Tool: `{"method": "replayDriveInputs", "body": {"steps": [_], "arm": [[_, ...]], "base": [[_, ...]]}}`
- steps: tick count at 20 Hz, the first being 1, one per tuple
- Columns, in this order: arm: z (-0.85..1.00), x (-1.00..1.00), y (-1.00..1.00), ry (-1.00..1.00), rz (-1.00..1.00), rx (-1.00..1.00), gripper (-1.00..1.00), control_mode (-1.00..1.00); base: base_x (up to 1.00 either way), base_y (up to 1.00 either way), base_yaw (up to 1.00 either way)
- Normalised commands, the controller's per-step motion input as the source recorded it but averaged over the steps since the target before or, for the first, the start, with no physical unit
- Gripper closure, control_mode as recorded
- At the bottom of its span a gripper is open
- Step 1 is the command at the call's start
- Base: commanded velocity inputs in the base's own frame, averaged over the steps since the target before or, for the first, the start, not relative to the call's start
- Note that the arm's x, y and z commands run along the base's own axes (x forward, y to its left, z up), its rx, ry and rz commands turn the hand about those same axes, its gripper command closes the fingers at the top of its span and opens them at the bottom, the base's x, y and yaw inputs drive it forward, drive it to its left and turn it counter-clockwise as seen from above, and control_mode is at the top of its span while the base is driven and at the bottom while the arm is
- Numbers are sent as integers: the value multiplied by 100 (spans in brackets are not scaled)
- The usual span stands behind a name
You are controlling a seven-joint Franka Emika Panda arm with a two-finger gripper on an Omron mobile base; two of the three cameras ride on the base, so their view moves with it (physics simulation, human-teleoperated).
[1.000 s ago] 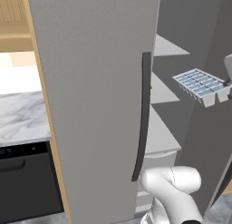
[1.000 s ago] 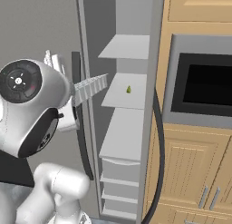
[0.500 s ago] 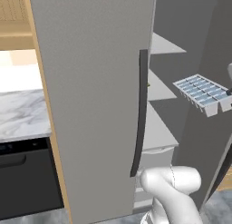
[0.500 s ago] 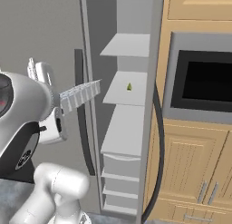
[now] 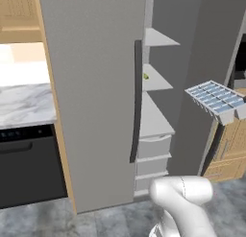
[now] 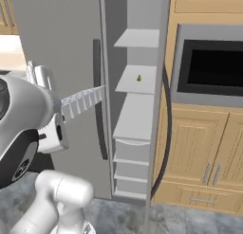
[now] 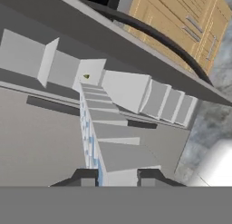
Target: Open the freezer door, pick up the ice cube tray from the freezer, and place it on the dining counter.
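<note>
two-finger dark-tipped gripper [image 7: 117, 177] is clamped narrow on one end of the small pale blue-grey gridded ice cube tray [image 5: 214, 99], holding it in the air in front of the tall narrow grey freezer [image 6: 136, 114], outside the compartment. tray sits roughly level, cells up, its free end pointing toward the pale grey shelves [image 6: 138, 39]. narrow matte-grey freezer door [image 5: 199, 82] with its bowed dark bar handle [image 6: 165, 133] stands swung open. small green item [image 6: 139, 78] on the middle shelf.
</note>
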Motion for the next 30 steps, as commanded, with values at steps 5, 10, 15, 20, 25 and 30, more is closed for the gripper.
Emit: {"method": "replayDriveInputs", "body": {"steps": [5, 10, 15, 20, 25, 30], "arm": [[0, 0, 0, 0, 0, 0, 100, 100], [0, 0, 0, 0, 0, 0, 100, 100], [0, 0, 0, 0, 0, 0, 100, 100], [0, 0, 0, 0, 0, 0, 100, 100], [0, 0, 0, 0, 0, 0, 100, 100], [0, 0, 0, 0, 0, 0, 100, 100]], "base": [[-67, 30, -15], [-72, 41, -30], [-71, 43, -36], [-72, 35, -36], [-39, 11, -44], [-26, 0, -48]]}}
